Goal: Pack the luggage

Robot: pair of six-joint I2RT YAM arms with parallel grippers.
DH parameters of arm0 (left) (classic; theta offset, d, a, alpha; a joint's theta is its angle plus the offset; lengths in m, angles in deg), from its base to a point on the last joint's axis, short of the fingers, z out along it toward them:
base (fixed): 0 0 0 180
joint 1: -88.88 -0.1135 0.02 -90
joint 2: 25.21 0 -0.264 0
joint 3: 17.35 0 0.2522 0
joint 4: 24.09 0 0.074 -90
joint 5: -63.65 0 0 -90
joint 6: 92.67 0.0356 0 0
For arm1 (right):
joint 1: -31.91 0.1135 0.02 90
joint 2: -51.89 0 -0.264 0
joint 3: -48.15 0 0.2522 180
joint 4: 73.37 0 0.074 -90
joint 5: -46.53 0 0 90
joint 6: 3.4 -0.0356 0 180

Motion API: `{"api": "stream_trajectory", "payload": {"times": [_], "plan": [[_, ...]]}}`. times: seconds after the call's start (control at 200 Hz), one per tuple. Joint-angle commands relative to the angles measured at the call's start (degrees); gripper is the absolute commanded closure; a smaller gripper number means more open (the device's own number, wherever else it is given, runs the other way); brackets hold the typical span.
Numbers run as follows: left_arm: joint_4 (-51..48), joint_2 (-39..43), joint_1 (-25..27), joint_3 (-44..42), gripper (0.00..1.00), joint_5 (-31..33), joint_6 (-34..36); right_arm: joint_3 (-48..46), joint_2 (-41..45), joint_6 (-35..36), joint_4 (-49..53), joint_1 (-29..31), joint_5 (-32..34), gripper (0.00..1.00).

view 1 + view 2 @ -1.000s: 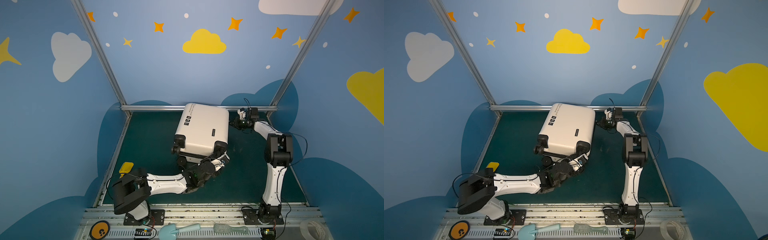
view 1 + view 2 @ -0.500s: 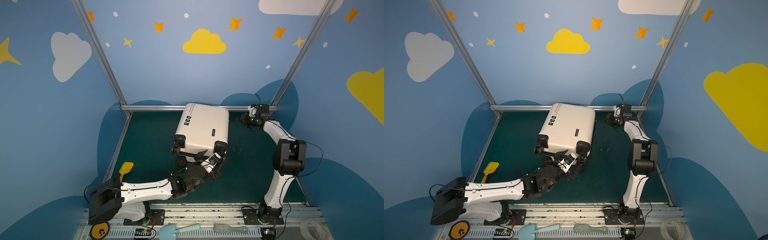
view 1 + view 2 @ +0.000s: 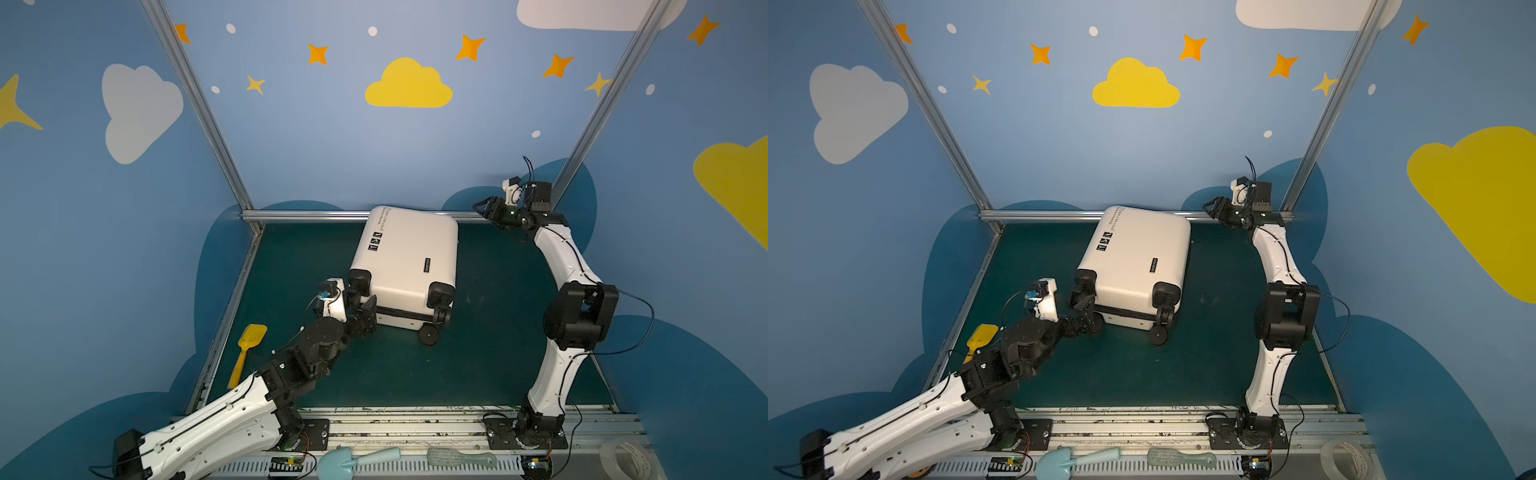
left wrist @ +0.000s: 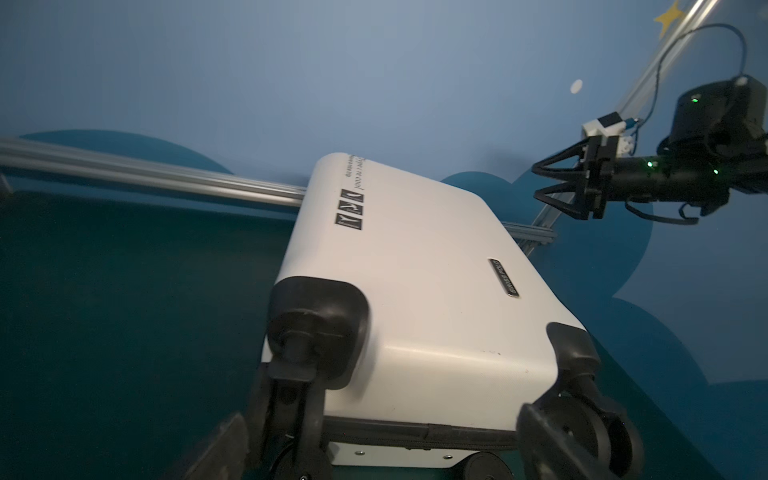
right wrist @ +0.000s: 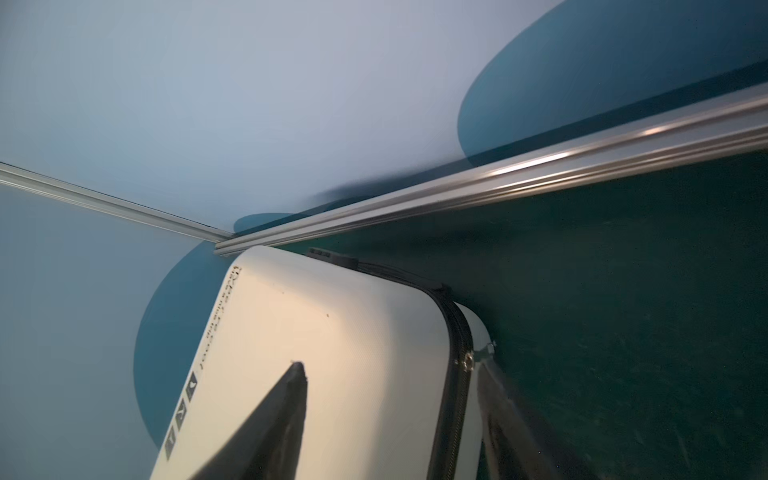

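Note:
The luggage [image 3: 405, 257] [image 3: 1133, 257] lies flat and zipped on the green mat, white shell up, black wheels toward the front. My left gripper [image 3: 361, 305] [image 3: 1084, 305] sits low at its front-left wheel corner. In the left wrist view this gripper [image 4: 386, 449] is open wide, with the wheel end of the luggage [image 4: 415, 270] ahead between its fingers. My right gripper [image 3: 482, 208] [image 3: 1208, 206] [image 4: 537, 182] hangs open in the air off the back-right corner, clear of the shell. The right wrist view looks past that gripper [image 5: 390, 370] onto the luggage [image 5: 332, 353] and its zipper pull [image 5: 468, 360].
An aluminium rail [image 3: 307, 215] runs along the back of the mat, right behind the luggage. A yellow toy shovel [image 3: 249, 345] lies at the mat's left edge. On the front ledge lie a light-blue shovel [image 3: 357, 459], a brush [image 3: 461, 459] and a tape roll [image 3: 627, 459].
My left gripper slid from the luggage's right wheel corner to its left wheel corner and opened. My right gripper drew back from the back-right corner, rose and opened wider.

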Motion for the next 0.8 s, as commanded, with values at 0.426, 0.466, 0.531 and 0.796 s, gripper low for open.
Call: {"api": "stream_trajectory", "payload": {"times": [0.426,0.466,0.531,0.796], "plan": [[-4.71,-29.0,-36.68,22.69,0.0,-31.72,-0.12,-21.73,10.85,-6.75,-0.67,-0.04,1.78,0.37],[-4.53,-32.07,-38.03,25.23,0.0,-32.2,0.3,-24.93,12.65,-6.63,-0.34,-0.1,2.26,0.37],[-4.0,-36.71,-39.85,29.03,0.0,-33.58,0.84,-29.55,15.47,-5.91,0.71,-0.13,2.88,0.37],[-10.17,-55.92,-42.15,48.5,0.0,-36.16,3.69,-45.44,24.62,-4.39,4.63,2.17,6.64,0.38]]}}
